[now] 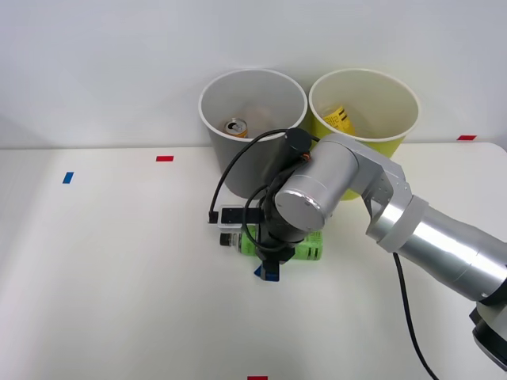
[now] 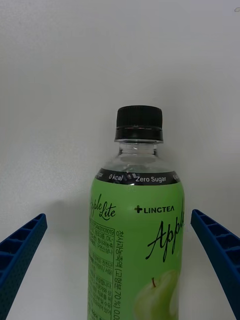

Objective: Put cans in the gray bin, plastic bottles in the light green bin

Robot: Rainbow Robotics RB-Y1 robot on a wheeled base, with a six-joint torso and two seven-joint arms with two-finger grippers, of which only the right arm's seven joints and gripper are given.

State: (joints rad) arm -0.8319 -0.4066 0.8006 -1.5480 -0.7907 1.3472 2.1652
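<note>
A plastic bottle (image 1: 314,245) with a green label and black cap lies on its side on the white table (image 1: 119,269), in front of the bins, cap toward the left. My right gripper (image 1: 266,257) is lowered over it and open. In the right wrist view the bottle (image 2: 135,240) lies between the blue fingers (image 2: 22,245), with a gap on each side. The gray bin (image 1: 226,162) stands at the back with an orange can (image 1: 235,127) inside. To its right stands the light green bin (image 1: 398,142).
A yellow printed item (image 1: 338,119) lies inside the light green bin. Small tape marks dot the table: red (image 1: 164,158), blue (image 1: 67,177), red (image 1: 466,137), red (image 1: 257,378). A black cable (image 1: 230,170) loops from the wrist in front of the gray bin.
</note>
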